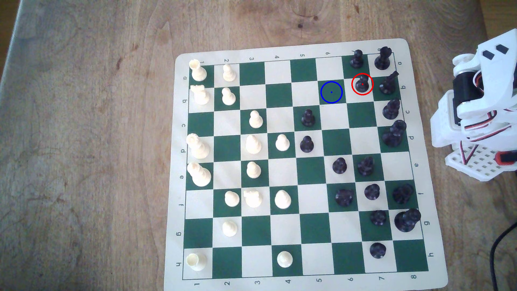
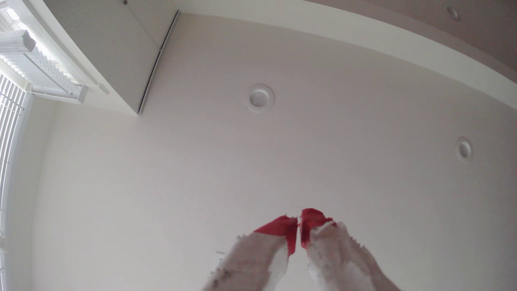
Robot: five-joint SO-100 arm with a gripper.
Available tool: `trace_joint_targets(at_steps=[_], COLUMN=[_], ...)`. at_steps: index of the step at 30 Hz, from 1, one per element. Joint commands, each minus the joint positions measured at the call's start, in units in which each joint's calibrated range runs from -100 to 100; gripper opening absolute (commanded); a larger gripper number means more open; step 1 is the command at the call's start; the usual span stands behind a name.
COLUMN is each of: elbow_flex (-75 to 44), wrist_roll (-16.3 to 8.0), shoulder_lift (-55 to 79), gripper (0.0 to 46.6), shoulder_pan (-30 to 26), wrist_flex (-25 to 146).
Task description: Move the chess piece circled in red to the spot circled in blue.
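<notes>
**Pawn not yet touched, arm parked off the board**

The black pawn [image 1: 362,84] stands upright on a cream square inside the red ring, near the board's [image 1: 291,49] far edge. The spot [image 1: 331,92], a green square with a blue ring, is the next square toward the exterior view's left, bare. The arm [image 1: 475,106] sits folded off the board at the exterior view's right. The claw [image 2: 299,228] points at the ceiling, red-taped tips nearly together, nothing between them. The pawn looks light, hard and slick plastic, so it probably tips easily; best pinched at the narrow neck under the ball head. Tight neighbours: another pawn [image 1: 357,59] behind, a taller piece [image 1: 388,83] beside. No containers.
</notes>
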Motion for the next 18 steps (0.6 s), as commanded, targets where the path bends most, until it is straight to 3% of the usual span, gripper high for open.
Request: trace_joint_targets(at_steps=[1, 7, 18], elbow_flex=[1.26, -2.36, -17.59], wrist_roll=[0.15, 0.15, -0.15], shoulder_lift=[-0.20, -0.20, -0.20], gripper=[0.2, 0.2, 0.5], shoulder_pan=[5.81, 6.99, 22.94], wrist_flex=[-0.21, 23.38, 82.59])
